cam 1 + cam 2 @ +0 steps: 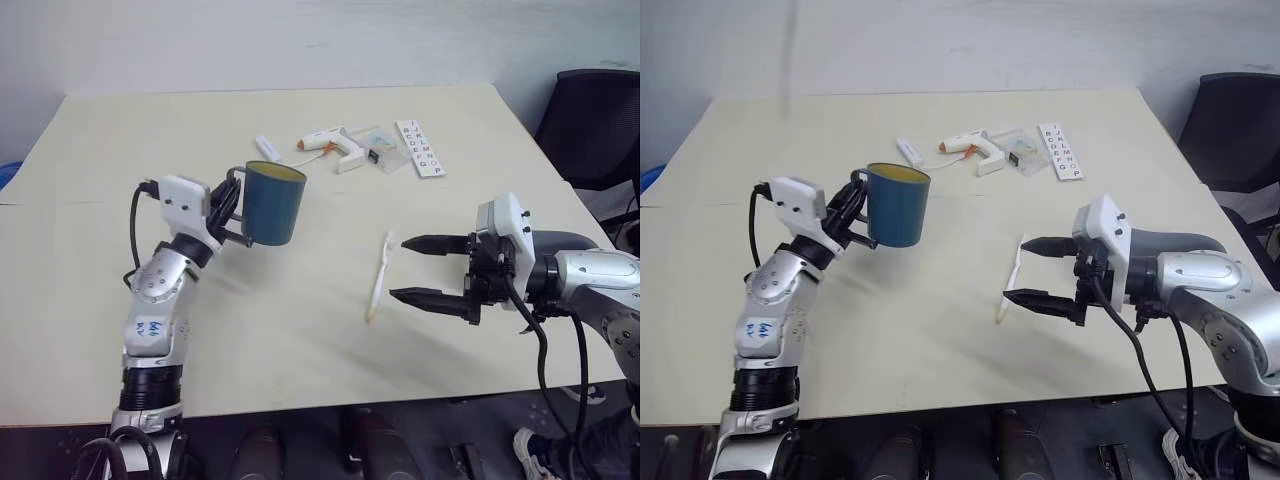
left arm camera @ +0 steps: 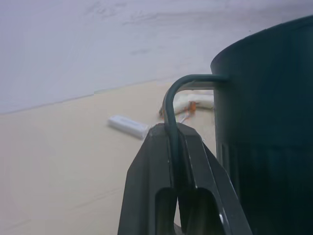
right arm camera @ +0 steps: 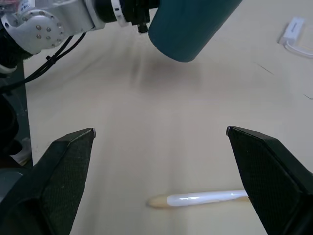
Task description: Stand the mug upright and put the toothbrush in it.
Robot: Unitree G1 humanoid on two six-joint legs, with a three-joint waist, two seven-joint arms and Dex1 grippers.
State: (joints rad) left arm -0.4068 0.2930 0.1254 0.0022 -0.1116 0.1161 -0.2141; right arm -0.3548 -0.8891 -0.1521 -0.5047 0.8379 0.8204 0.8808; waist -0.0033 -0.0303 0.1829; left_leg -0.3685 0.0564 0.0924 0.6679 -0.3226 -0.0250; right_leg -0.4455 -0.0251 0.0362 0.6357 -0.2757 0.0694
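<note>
Mug [image 1: 273,204]: upright, off the table, over its left-centre; handle pinched in left gripper [image 1: 228,212]. Risk: thin handle grip, so could swing or slip; could tip if set down askew.
Toothbrush [image 1: 379,276]: flat, right of centre, just ahead of right gripper [image 1: 428,270], fingers spread wide, holding nothing. Risk: slim handle could skid or roll under a closing pinch.
Table [image 1: 110,150]: pale, matt. Glue gun [image 1: 333,144], letter card [image 1: 420,148] near far edge. Plain wall; dark chair [image 1: 594,120] beyond right edge.

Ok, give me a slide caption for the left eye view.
Left hand holds the mug upright by its handle above the table; open right hand beside the toothbrush.
</note>
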